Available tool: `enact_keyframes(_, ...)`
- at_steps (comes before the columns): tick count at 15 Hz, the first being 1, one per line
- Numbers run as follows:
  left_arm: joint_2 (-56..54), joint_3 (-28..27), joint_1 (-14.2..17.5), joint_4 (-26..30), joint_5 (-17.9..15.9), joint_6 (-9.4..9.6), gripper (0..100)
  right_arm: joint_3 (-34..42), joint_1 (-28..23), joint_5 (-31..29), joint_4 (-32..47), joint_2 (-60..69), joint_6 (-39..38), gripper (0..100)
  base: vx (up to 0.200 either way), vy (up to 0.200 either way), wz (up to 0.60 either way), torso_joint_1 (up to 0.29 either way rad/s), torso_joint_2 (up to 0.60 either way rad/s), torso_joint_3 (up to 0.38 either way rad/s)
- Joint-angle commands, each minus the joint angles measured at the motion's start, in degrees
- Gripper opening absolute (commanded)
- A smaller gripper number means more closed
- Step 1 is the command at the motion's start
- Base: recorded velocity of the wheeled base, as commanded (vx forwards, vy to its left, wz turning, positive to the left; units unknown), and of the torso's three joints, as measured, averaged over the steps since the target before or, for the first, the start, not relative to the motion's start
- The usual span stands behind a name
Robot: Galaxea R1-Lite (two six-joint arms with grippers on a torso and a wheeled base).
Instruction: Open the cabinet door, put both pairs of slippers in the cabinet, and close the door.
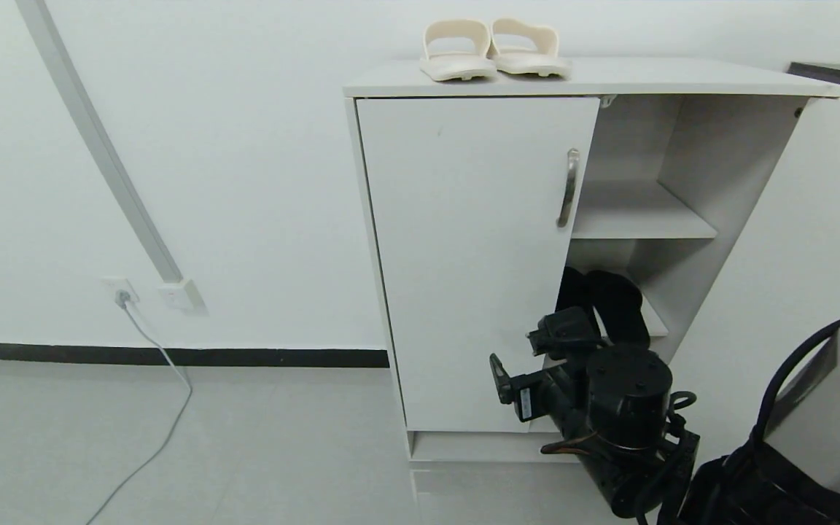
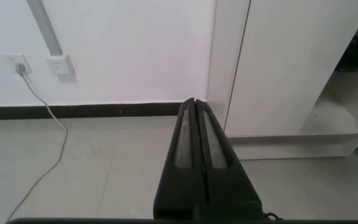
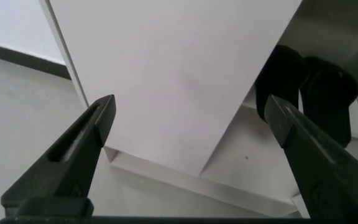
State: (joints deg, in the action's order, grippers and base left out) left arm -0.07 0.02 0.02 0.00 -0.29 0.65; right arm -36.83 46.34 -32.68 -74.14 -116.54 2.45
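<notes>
Cabinet (image 1: 682,76) ahead of you stands against the wall, with 2 doors. The left door (image 1: 471,255) is shut and has a metal handle (image 1: 569,188) upright along its right edge. The right door (image 1: 792,255) is swung wide open, so the right compartment is in the open.

You have 1 pair of cream slippers (image 1: 493,51) side by side on the cabinet top, above the shut door. The other pair, the black slippers (image 1: 606,302), is already inside. They stand leaning on the lower shelf of the open compartment, just behind the free edge of the left door and below the upper shelf (image 1: 639,219).

Your right gripper (image 1: 515,350) hangs low in front of the cabinet, by the bottom right corner of the left door. Its jaws are spread wide and released, with nothing between them. The right wrist view looks between them at the door and the black slippers beyond. A white sticker (image 1: 524,403) sits on its body, its print too small to read.

Your left gripper (image 2: 194,106) is clenched, fingers pressed flat together and holding nothing. It is over the floor, pointing toward the cabinet's lower left corner.

On the wall to the left are 2 sockets (image 1: 119,292), 1 with a grey cable (image 1: 165,408) trailing onto the floor.
</notes>
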Motion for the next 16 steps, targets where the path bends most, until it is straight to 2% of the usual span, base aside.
enact_keyframes(1,0.07,-0.02,-0.02,-0.09,0.03,-0.03,0,-0.09,-0.02,-0.01,-0.30,-0.09,0.01,100,0.000,0.000,0.00,0.056,-0.36,-0.359)
enact_keyframes(7,0.07,-0.02,0.06,-0.09,-0.06,-0.03,0,-0.17,0.07,-0.01,-0.21,-0.18,0.01,100,0.000,0.000,0.00,0.084,-0.50,-0.352)
enact_keyframes(16,0.07,-0.02,0.06,-0.09,-0.06,0.06,0,-0.09,0.33,-0.01,-0.21,-0.18,0.01,100,0.000,0.000,0.00,0.160,-0.48,-0.321)
